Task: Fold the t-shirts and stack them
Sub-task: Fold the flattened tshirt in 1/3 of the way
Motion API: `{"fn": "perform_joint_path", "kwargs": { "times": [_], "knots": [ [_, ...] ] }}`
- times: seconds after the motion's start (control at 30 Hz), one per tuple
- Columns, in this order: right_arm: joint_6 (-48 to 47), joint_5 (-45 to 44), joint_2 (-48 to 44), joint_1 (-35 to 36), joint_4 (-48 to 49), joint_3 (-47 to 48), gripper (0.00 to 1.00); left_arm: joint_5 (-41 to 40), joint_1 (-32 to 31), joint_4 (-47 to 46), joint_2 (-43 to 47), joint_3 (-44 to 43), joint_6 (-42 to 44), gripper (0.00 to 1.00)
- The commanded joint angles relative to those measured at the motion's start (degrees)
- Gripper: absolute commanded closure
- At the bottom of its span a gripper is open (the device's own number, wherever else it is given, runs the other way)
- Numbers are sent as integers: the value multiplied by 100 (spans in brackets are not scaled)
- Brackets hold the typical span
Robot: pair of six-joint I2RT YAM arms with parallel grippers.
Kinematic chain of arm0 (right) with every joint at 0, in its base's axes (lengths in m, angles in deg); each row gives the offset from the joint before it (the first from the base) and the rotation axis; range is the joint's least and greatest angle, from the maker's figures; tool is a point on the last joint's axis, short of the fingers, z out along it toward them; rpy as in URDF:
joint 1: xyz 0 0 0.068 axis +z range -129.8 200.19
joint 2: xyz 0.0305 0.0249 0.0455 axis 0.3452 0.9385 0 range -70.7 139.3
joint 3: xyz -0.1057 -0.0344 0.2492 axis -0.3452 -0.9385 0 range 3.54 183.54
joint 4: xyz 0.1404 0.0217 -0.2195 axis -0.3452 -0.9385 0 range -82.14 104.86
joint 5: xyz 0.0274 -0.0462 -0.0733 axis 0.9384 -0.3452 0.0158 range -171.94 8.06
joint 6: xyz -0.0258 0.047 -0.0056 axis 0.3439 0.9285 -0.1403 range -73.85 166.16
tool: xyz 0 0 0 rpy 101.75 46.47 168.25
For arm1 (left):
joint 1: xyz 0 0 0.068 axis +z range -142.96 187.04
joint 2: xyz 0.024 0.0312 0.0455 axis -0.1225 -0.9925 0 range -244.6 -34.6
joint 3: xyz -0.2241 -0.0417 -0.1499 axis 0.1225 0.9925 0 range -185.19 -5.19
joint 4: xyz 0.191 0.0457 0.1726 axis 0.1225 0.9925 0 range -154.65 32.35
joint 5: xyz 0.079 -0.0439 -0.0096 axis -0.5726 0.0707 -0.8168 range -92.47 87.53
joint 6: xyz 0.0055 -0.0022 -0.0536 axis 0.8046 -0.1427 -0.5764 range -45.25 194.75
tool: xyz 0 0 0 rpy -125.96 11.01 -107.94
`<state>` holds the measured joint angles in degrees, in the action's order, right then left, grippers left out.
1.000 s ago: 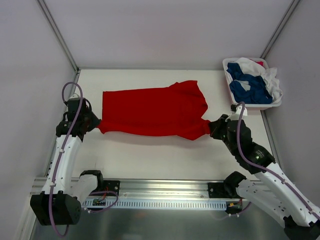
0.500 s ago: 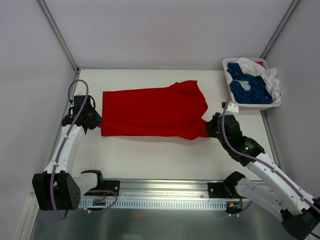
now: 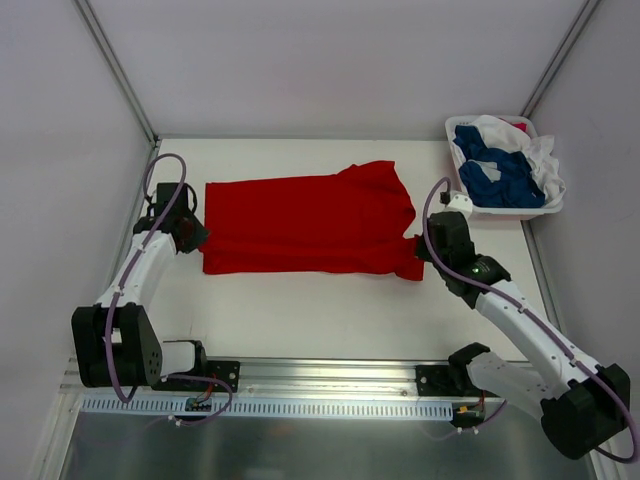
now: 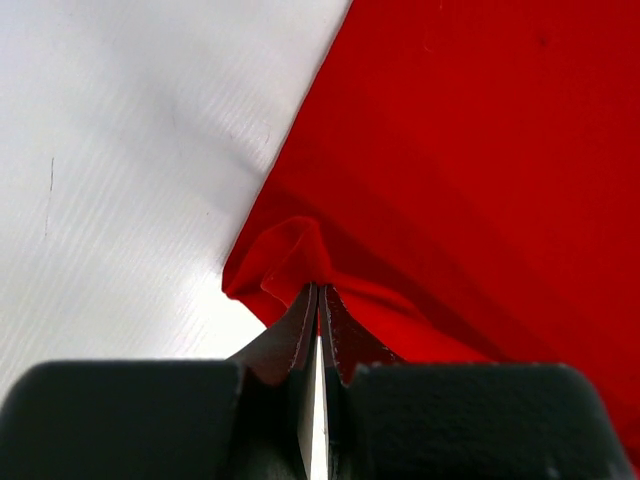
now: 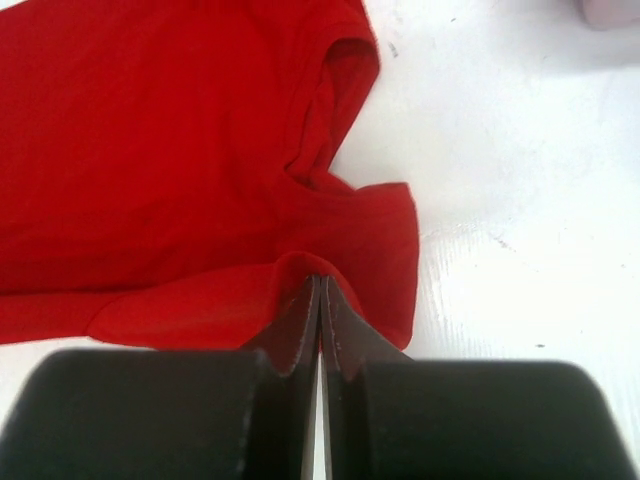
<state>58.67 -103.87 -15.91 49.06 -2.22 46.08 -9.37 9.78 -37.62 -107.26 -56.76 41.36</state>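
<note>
Two pincers are engaged, each clamped on a near corner of the red t-shirt (image 3: 305,225).

Top view: over the last second both arms have reached further out. The left pincer (image 3: 200,243) and right pincer (image 3: 418,250) have carried the near edge a little toward the far side. You should read this as the start of a lengthwise fold, or a final straightening before it; the fold itself is not yet made. The garment lies spread across the middle of the counter (image 3: 320,310), long axis left to right, mostly flat, with some rumpling at the right end. The blue and white t-shirts (image 3: 495,175) are heaped in the basket (image 3: 505,212) at the far right corner, untouched.

Left wrist view: the jaws are closed to a sliver, with a small puckered tuck of red cloth pinched between them. The hem beyond runs straight and smooth.

Right wrist view: the jaws are likewise nearly together, gripping the cloth just beside the sleeve (image 5: 375,250), which hangs lifted off the counter. Creases gather at the armpit.
</note>
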Motion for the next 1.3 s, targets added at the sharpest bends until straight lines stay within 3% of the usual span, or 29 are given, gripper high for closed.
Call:
{"fn": "perform_joint_path", "kwargs": {
  "times": [0.0,0.27,1.27],
  "knots": [
    [-240,172,137,-302,390,237,100,-295,60,-206,-151,-353,87,100],
    [-364,532,603,-706,697,246,100,-427,60,-312,-485,-521,148,100],
    [-645,901,3038,-882,1462,1353,100,-558,68,-734,-2138,-1232,262,100]
  ]
}}
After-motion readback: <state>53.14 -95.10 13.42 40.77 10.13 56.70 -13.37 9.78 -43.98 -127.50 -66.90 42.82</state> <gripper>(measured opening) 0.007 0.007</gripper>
